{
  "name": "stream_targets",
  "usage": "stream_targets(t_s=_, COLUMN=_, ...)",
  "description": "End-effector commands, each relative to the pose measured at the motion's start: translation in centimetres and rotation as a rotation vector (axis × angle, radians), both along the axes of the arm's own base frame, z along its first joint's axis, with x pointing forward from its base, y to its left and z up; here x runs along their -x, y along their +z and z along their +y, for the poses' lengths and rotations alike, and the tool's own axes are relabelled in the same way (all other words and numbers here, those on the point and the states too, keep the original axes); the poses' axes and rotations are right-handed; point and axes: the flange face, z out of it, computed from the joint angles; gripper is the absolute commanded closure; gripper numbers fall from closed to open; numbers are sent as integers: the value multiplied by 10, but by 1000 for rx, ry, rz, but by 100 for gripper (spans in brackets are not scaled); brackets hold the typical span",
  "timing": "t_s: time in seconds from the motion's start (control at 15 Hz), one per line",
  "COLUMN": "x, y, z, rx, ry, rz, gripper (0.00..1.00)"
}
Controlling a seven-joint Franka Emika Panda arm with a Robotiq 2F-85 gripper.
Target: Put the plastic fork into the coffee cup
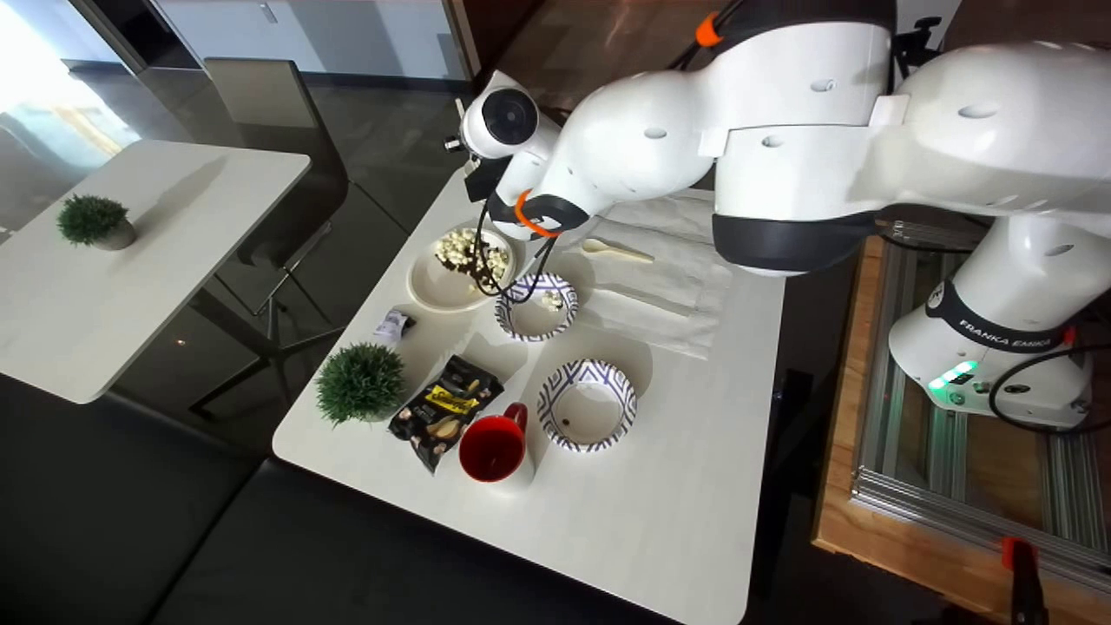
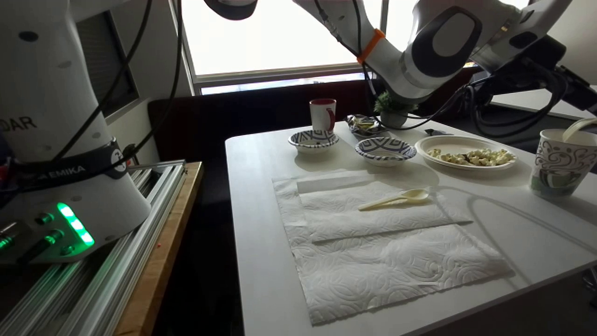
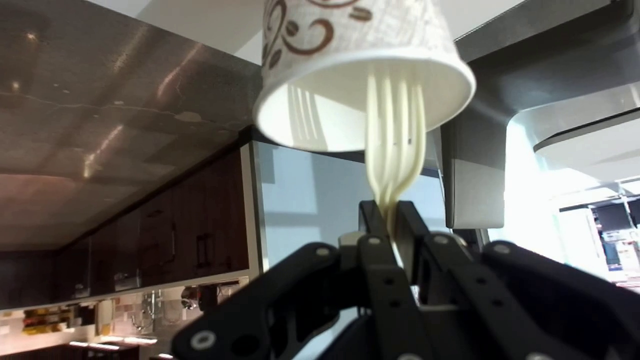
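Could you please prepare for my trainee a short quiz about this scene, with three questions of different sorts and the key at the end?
1. Multiple choice. The plastic fork, gripped in the jaws, points its tines at the mouth of which thing?
A) the red-lined mug
B) the paper coffee cup
C) a patterned bowl

2. True or false. The plastic spoon lies on the paper towel.

3. Open question. Which snack lies on the plate?

Key:
1. B
2. True
3. Popcorn
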Motion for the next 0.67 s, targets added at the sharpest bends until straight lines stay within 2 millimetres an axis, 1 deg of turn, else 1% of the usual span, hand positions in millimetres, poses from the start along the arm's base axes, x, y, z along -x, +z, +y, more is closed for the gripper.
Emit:
stream_targets(t_s=0.0, x=-6, y=-9, z=3, rx=16, ry=-20, rz=4, gripper=97)
stream_targets(t_s=0.27, x=-4, y=-17, z=2, rx=20, ry=-15, rz=26, gripper=97)
stream_targets(t_s=0.33, x=-3, y=-16, z=3, rx=16, ry=-12, rz=27, gripper=88)
stream_targets(t_s=0.4, x=-3, y=-15, z=3, rx=11, ry=-4, rz=31, gripper=63)
stream_targets(t_s=0.47, x=-2, y=-11, z=3, rx=12, ry=-2, rz=32, gripper=62)
stream_targets(t_s=0.6, x=-1, y=-2, z=0, rx=7, ry=5, rz=37, gripper=50)
